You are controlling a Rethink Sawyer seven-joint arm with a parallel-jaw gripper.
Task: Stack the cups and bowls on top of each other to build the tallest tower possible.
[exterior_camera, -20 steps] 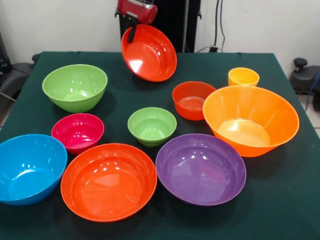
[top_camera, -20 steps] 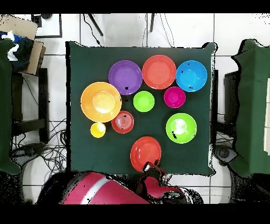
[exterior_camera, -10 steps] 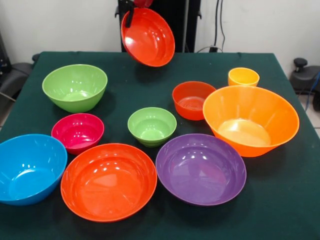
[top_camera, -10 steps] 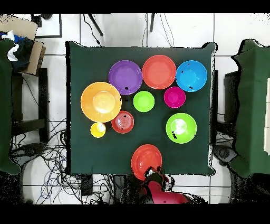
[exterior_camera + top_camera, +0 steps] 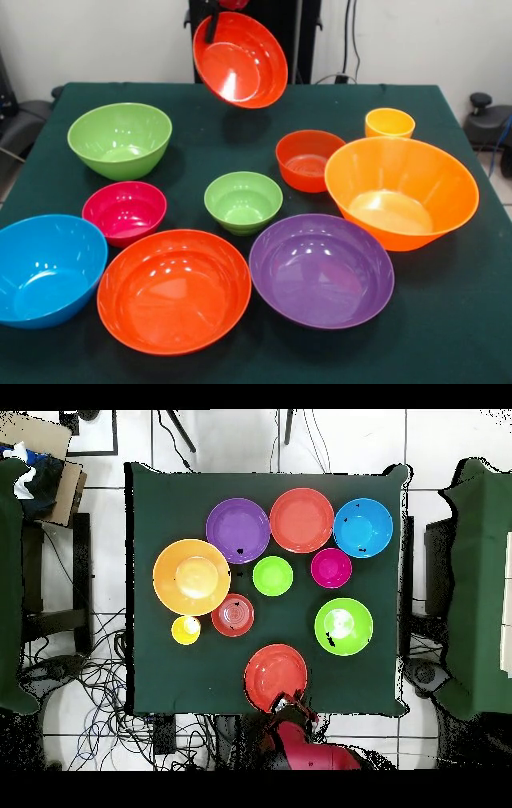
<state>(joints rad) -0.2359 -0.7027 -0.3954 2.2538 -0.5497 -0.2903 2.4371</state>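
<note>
1. Above the table's (image 5: 448, 336) robot-side edge, the gripper (image 5: 211, 18) pinches the rim of a tilted red-orange bowl (image 5: 240, 60), held in the air.
2. Below it stand eight loose bowls and a yellow cup (image 5: 390, 122) beside the big orange bowl (image 5: 400, 190); nothing is stacked.

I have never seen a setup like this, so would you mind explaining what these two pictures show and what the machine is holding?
This is a robot arm at a table covered in dark green cloth. One picture looks across the table at the robot; the other looks straight down from above. The arm's gripper holds a glossy red-orange plastic bowl by its rim, tilted, in the air above the table's far side. Nine things rest on the cloth, none stacked: a large orange bowl, a purple bowl, a wide red-orange bowl, a blue bowl, a magenta bowl, two lime green bowls, a small red-orange bowl and a yellow-orange cup.
</note>
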